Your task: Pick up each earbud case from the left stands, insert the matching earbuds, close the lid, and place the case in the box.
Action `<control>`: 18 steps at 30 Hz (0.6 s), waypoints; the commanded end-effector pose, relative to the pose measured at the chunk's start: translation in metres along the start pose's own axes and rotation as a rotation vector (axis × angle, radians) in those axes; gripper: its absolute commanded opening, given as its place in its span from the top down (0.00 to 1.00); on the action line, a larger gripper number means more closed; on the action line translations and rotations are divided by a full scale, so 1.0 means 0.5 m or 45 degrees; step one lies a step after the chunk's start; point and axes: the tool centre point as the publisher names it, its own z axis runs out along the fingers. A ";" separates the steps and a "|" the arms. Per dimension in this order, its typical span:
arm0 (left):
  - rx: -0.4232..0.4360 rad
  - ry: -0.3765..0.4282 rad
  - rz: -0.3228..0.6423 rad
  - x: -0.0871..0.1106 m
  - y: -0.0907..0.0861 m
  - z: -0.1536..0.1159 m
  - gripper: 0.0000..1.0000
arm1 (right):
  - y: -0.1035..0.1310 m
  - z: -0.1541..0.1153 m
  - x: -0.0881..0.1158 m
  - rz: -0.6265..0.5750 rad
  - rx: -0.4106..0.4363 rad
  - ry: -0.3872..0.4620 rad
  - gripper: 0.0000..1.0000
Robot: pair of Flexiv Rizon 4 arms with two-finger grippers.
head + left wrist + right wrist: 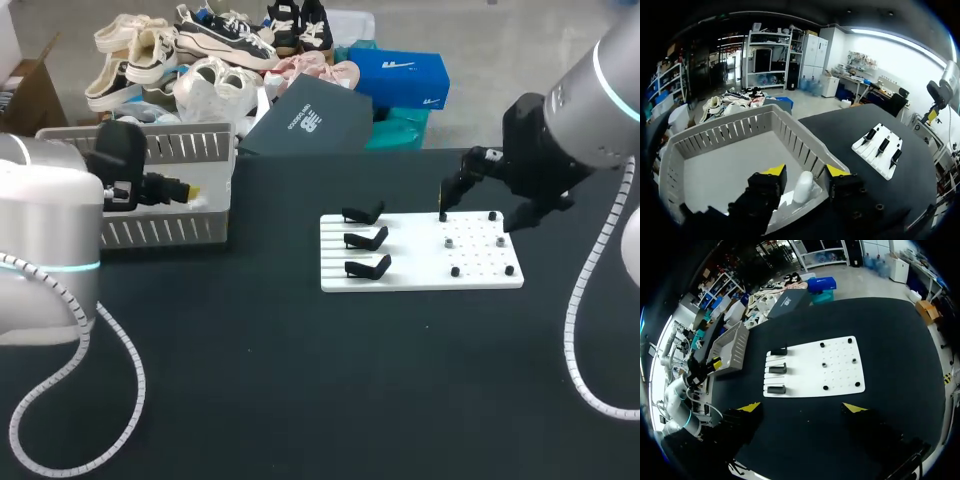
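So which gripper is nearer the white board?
Right. The right gripper hangs by the right end of the white board; the left gripper is away at the grey basket.

The black tabletop (pixel 300 380) carries a white board (pixel 420 262) right of centre, with three black stands (pixel 366 239) in a near-to-far column on its left half, each holding nothing, and small pegs (pixel 455 271) scattered over its right half. A grey slatted box (pixel 165 232) sits at the far left of the tabletop, and the left gripper (pixel 185 188) hangs over it with one yellow tip visible. The right gripper (pixel 478 215) hangs above the far right part of the board, its fingers spread apart.
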 end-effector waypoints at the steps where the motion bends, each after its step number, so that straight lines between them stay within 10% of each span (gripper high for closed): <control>1: 0.016 0.030 0.015 0.001 0.003 -0.009 0.00 | -0.002 -0.002 0.007 0.001 0.002 -0.020 0.00; 18: 0.340 -0.108 0.331 -0.008 -0.229 -0.105 0.00 | -0.002 -0.002 0.007 0.001 0.002 -0.020 0.00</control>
